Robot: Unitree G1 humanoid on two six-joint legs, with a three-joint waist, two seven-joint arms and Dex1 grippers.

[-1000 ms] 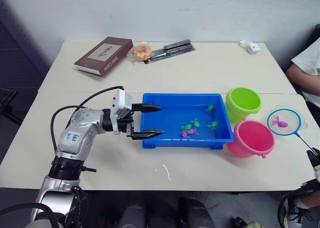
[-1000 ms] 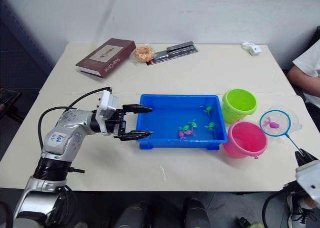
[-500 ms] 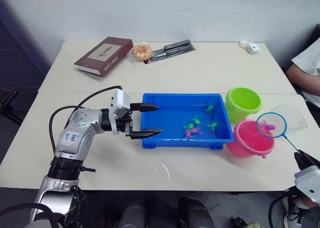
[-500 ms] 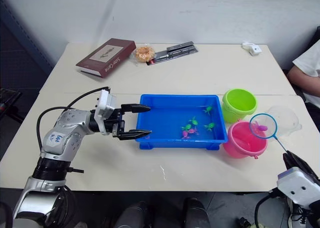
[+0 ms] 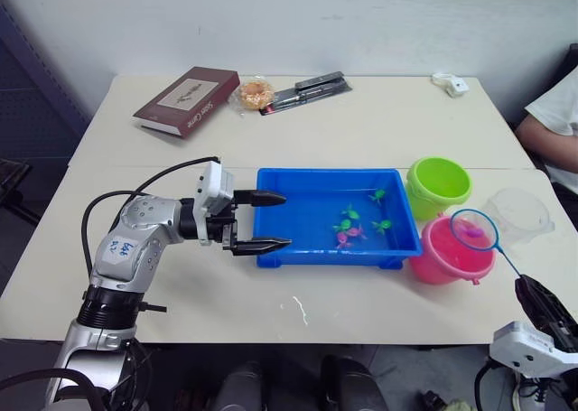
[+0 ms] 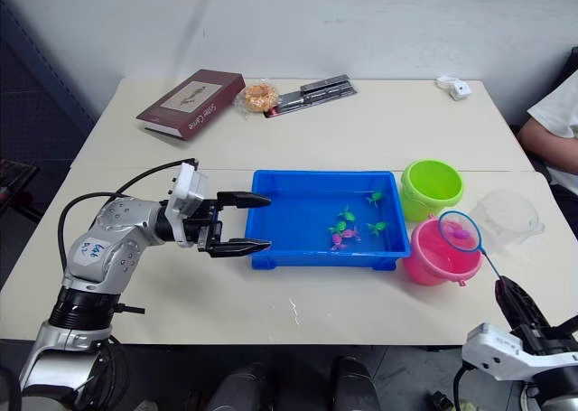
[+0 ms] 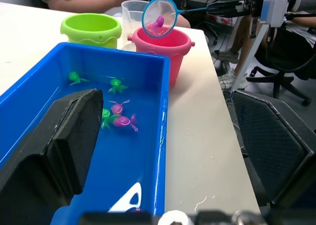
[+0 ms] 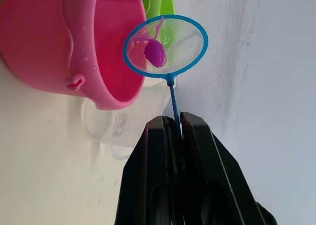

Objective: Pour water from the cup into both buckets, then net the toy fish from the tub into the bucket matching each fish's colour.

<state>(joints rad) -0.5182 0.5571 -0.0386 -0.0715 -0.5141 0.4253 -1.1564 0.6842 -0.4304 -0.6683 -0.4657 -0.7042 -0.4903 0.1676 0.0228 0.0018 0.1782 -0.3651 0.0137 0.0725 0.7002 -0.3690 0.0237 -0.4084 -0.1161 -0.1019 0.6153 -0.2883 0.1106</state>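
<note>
The blue tub (image 5: 330,172) holds water and several green and pink toy fish (image 5: 349,229). My left gripper (image 5: 271,220) is open at the tub's left end, one finger over the water and the other outside the front wall. At the table's right front, my right gripper (image 8: 173,121) is shut on the net's thin handle. The net's blue hoop (image 5: 474,229) hangs over the pink bucket (image 5: 449,259) with a pink fish (image 8: 155,53) in its mesh. Behind the pink bucket stands the green bucket (image 5: 439,183). The clear cup (image 5: 520,210) stands to their right.
At the table's far side lie a dark red book (image 5: 188,99), a wrapped snack (image 5: 256,92), a black flat object (image 5: 307,89) and a small white device (image 5: 450,84). A person's arm (image 5: 553,126) rests at the right edge. A chair (image 7: 281,42) stands beyond the table.
The net with the pink fish has moved left, from over the cup to over the pink bucket. My right gripper has come further into view. The left gripper has stayed put.
</note>
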